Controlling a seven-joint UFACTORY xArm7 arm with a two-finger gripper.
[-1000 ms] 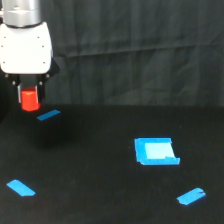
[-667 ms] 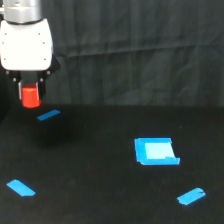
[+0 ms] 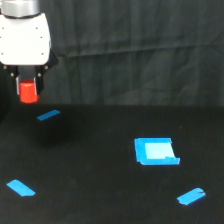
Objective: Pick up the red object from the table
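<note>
High up at the exterior view's left, the gripper point(image 3: 28, 90) squeezes the red object point(image 3: 28, 92) between its dark fingers, off the table point(image 3: 100, 190). Just below lies a blue tape strip point(image 3: 48, 115). Two more strips point(image 3: 21, 188) point(image 3: 191, 196) and a blue square patch point(image 3: 155, 151) lie farther away on the black top.

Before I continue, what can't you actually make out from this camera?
- Exterior view: the gripper fingers' contact on the red object is dark and blurred.
- Arm above the white housing is cut off by the top edge.
- Table edge against the black backdrop is indistinct.
</note>
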